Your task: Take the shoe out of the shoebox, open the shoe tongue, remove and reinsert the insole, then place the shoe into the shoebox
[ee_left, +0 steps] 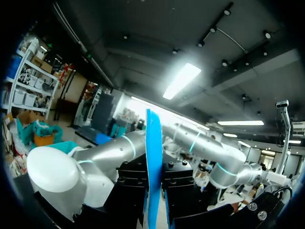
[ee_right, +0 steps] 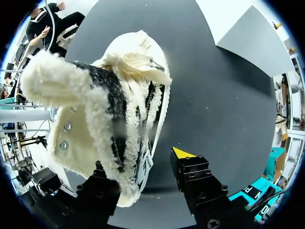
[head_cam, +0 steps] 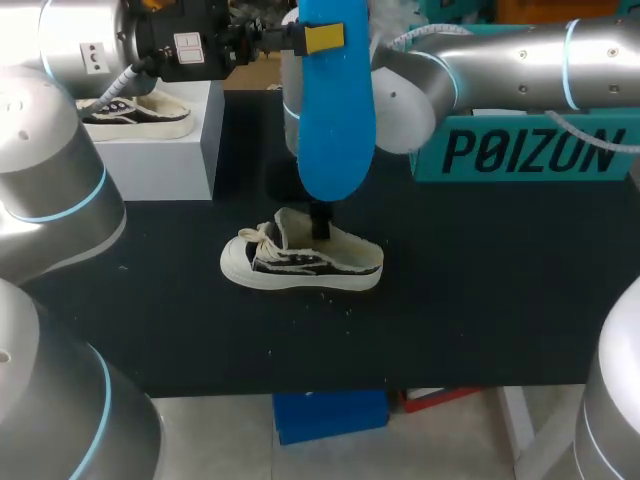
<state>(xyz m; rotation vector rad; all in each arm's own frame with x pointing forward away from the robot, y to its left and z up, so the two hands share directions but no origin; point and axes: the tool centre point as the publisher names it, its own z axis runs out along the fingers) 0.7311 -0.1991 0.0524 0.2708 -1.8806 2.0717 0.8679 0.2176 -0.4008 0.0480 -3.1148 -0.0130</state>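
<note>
A cream and black fleece-lined shoe [head_cam: 300, 262] lies on the black table [head_cam: 480, 300], toe to the left. My left gripper [head_cam: 322, 38] is high above it, shut on a blue insole [head_cam: 335, 110] that hangs upright; the left wrist view shows the insole [ee_left: 153, 162] edge-on between the fingers. My right gripper [head_cam: 320, 222] reaches down into the shoe's opening. In the right wrist view it [ee_right: 147, 167] straddles the side wall of the shoe [ee_right: 119, 105]. One finger is hidden inside, and the yellow-tipped outer finger [ee_right: 183, 153] stands a little apart from the wall.
A white shoebox [head_cam: 165, 150] with a second shoe [head_cam: 135, 112] on it stands at the back left. A teal box [head_cam: 530, 150] with print stands at the back right. Open black table lies in front of and to the right of the shoe.
</note>
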